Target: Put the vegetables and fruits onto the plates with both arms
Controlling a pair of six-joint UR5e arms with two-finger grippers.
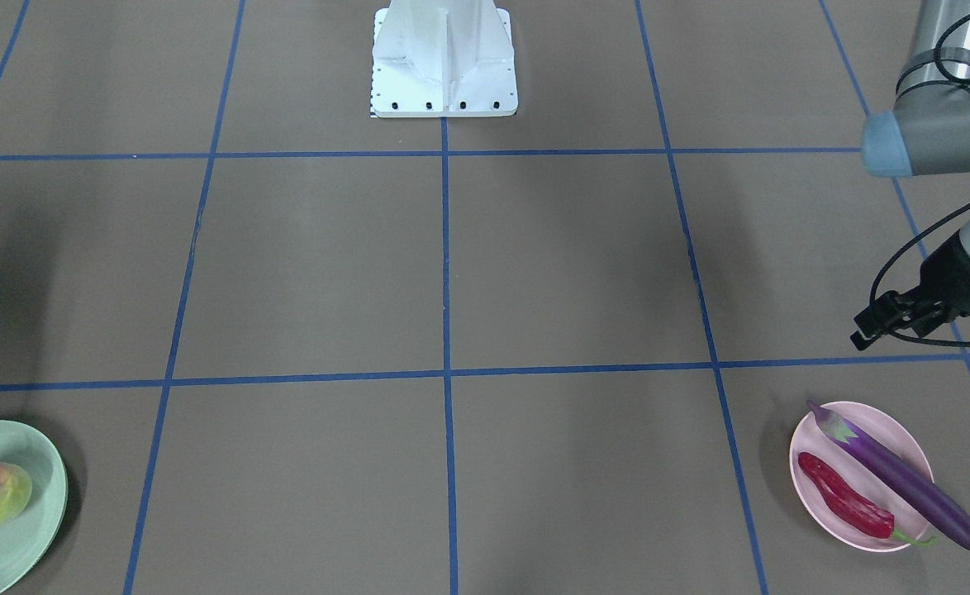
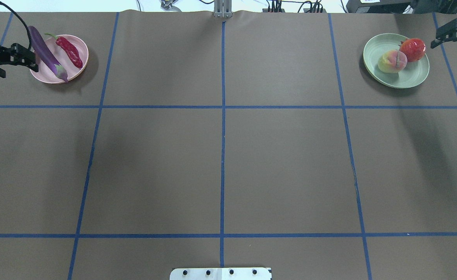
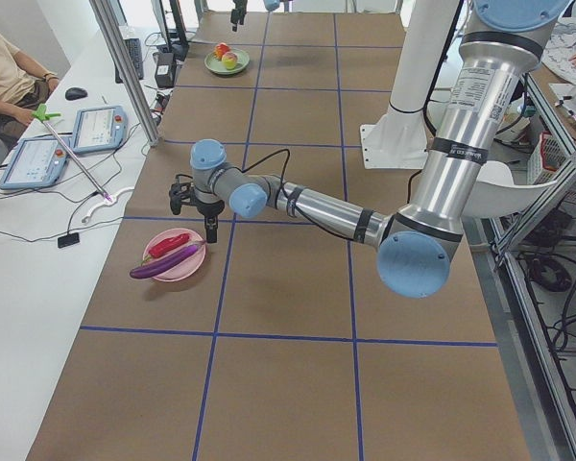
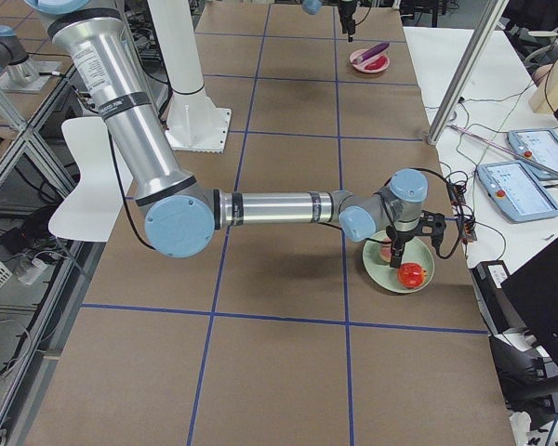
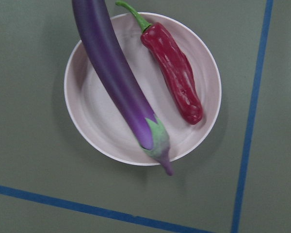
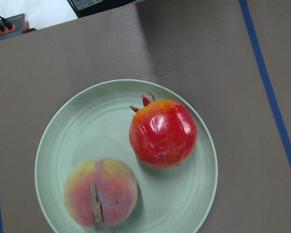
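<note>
The purple eggplant [image 2: 45, 52] and red chili [image 2: 69, 50] lie side by side on the pink plate [image 2: 61, 57], and the eggplant's ends overhang the rim. The left wrist view looks straight down on the eggplant [image 5: 114, 77], chili [image 5: 177, 77] and plate [image 5: 97, 124]. My left gripper [image 2: 28, 58] hovers open and empty above that plate's outer edge. The peach [image 2: 392, 61] and the red-yellow pomegranate-like fruit [image 2: 412, 49] sit on the green plate [image 2: 411, 74]. My right gripper [image 2: 450, 42] hangs open and empty above the plate's outer side.
The white base block [image 1: 444, 62] stands at the robot's side of the table. Blue tape lines grid the brown table top. A side bench with tablets [image 3: 96, 130] and a metal post [image 3: 125, 67] runs along the far edge.
</note>
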